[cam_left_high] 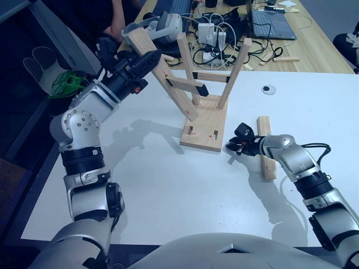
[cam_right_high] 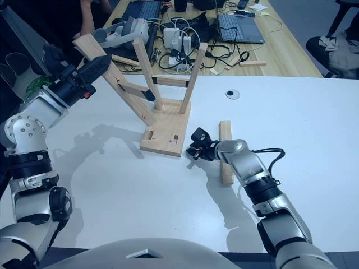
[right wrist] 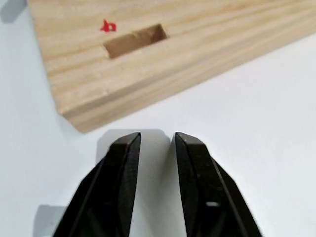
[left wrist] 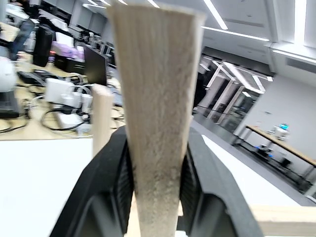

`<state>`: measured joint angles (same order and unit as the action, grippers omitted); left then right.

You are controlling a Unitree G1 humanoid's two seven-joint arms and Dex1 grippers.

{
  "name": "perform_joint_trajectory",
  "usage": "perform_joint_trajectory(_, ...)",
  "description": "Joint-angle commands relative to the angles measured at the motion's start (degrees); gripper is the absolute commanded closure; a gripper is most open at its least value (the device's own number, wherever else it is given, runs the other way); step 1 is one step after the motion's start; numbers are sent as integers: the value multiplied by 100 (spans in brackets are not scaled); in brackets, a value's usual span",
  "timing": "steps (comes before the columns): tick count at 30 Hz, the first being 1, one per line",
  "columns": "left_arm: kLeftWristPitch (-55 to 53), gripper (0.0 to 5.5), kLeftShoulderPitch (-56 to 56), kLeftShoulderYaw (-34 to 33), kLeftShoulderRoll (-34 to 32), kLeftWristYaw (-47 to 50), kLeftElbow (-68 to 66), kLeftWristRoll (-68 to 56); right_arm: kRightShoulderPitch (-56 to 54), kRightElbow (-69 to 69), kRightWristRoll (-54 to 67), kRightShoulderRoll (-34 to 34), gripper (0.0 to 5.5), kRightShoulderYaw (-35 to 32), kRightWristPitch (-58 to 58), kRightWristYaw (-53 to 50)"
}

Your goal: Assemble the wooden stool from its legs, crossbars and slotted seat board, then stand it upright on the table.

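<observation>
Nearest, to the right: right gripper (cam_left_high: 231, 147) low over the bench (cam_left_high: 168, 185), fingers narrowly parted on nothing, just off the near right corner of the seat board (cam_left_high: 202, 141), with a loose leg (cam_left_high: 263, 124) lying just beyond it to the right. Farther, left: left gripper (cam_left_high: 145, 60) clamped tight on a tilted leg (cam_left_high: 168, 78), foot resting at the flat board's left edge, two upright legs (cam_left_high: 235, 70) in the far slots. Probably mid-fitting the third leg; next, needs tipping upright and seating in a near slot (cam_left_high: 192, 130).
</observation>
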<state>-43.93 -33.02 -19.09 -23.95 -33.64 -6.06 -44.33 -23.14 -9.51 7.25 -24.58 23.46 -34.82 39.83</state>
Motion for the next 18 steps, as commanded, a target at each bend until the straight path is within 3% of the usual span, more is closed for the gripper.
perform_joint_trajectory(1,264,447,160,-4,79,276,110,223,-118,-315,-218,418,497,24,216,-212)
perform_joint_trajectory(5,665,447,212,64,118,414,-15,556,-44,-328,-199,644,550,-205,350,-351)
perform_joint_trajectory(11,844,447,410,203,246,663,110,833,276,455,531,514,550,-1322,23,-309)
perform_joint_trajectory(15,548,447,719,182,384,931,497,654,444,301,685,444,550,-2074,46,-671)
perform_joint_trajectory(18,436,447,753,97,448,1158,549,616,536,78,667,540,550,-2285,247,-876)
